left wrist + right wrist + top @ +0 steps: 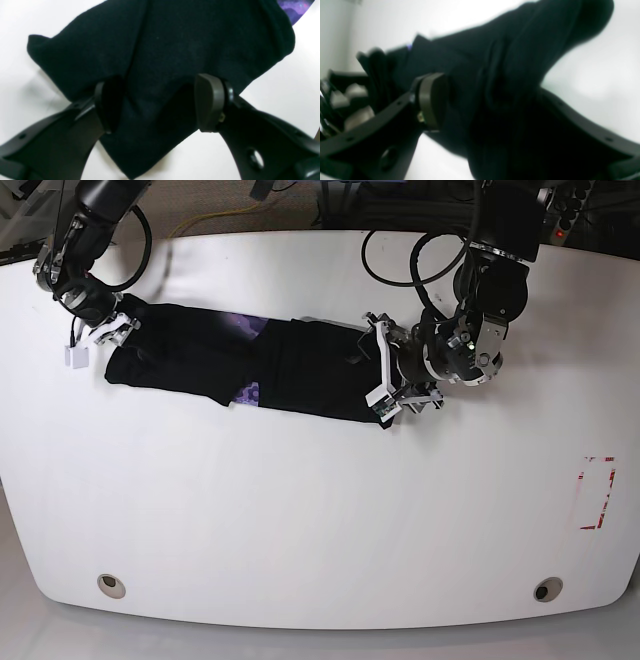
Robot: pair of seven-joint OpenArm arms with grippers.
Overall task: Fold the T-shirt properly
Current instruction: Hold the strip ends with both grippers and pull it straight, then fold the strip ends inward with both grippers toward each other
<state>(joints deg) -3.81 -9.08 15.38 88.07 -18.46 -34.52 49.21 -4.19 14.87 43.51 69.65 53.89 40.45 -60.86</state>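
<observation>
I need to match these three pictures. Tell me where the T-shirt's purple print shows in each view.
Left wrist: purple print at the top right corner, past the black T-shirt.
Right wrist: only a tiny blurred purple speck at the cloth's upper left edge; uncertain.
Base: purple patches mid-shirt, between the two arms.
Shared landmark: the white table under the cloth.

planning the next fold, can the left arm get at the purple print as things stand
Probably not right away: the left gripper is at the T-shirt's end, jaws open above the cloth, and the purple print lies further along, mostly tucked in the folds.
</observation>
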